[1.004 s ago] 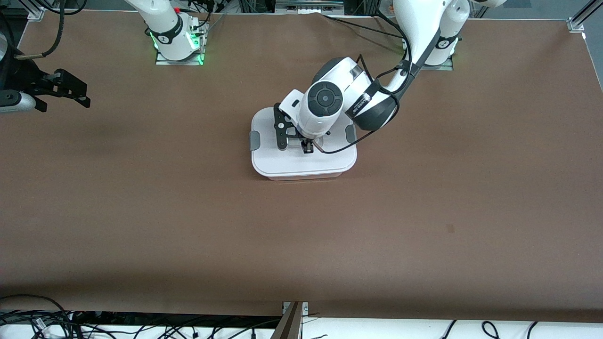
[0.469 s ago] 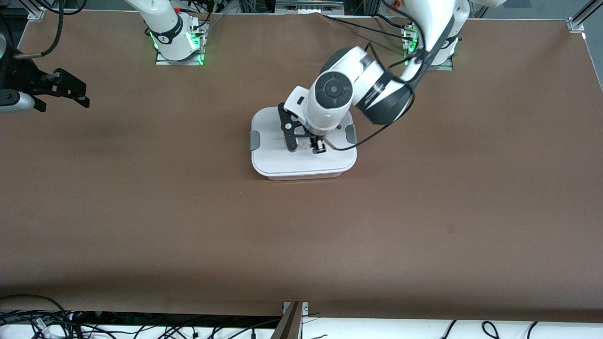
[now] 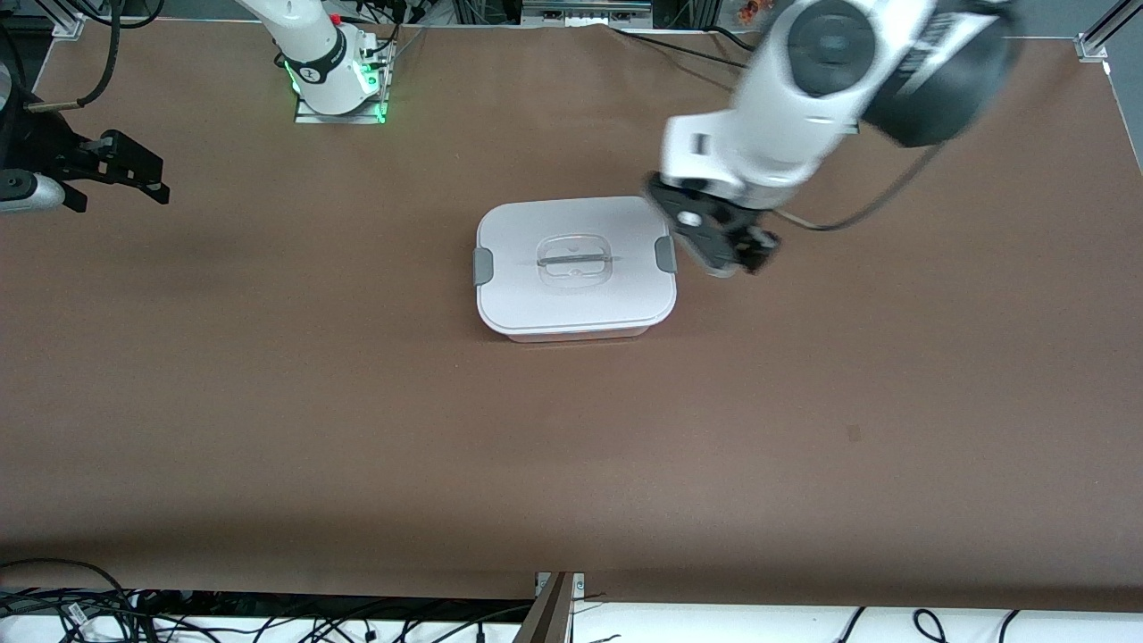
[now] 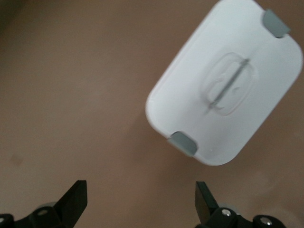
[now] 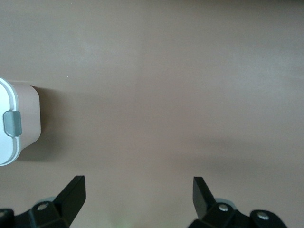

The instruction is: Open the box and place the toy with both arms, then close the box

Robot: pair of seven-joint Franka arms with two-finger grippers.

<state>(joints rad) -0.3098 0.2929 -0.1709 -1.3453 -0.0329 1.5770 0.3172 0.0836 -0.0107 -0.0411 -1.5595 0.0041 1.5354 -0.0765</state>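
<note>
The box [image 3: 536, 304] stands at the table's middle with its white lid on, grey clips [image 3: 483, 266] on both ends and the clear handle [image 3: 576, 260] bare. My left gripper [image 3: 737, 257] is open and empty, up in the air over the table just beside the box, toward the left arm's end. The left wrist view shows its open gripper [image 4: 141, 202] with the box [image 4: 190, 95] below. My right gripper [image 3: 161, 181] waits open over the table's edge at the right arm's end; its wrist view [image 5: 137, 197] shows the box's pink wall [image 5: 28, 114]. The toy is out of view.
The brown table top [image 3: 571, 446] is bare around the box. The arm bases [image 3: 335, 80] stand along the edge farthest from the front camera. Cables [image 3: 89, 607] lie below the nearest table edge.
My left gripper has left the lid's handle, risen and swung off the box toward the left arm's end. The lid and box stayed put. The right arm has not moved.
</note>
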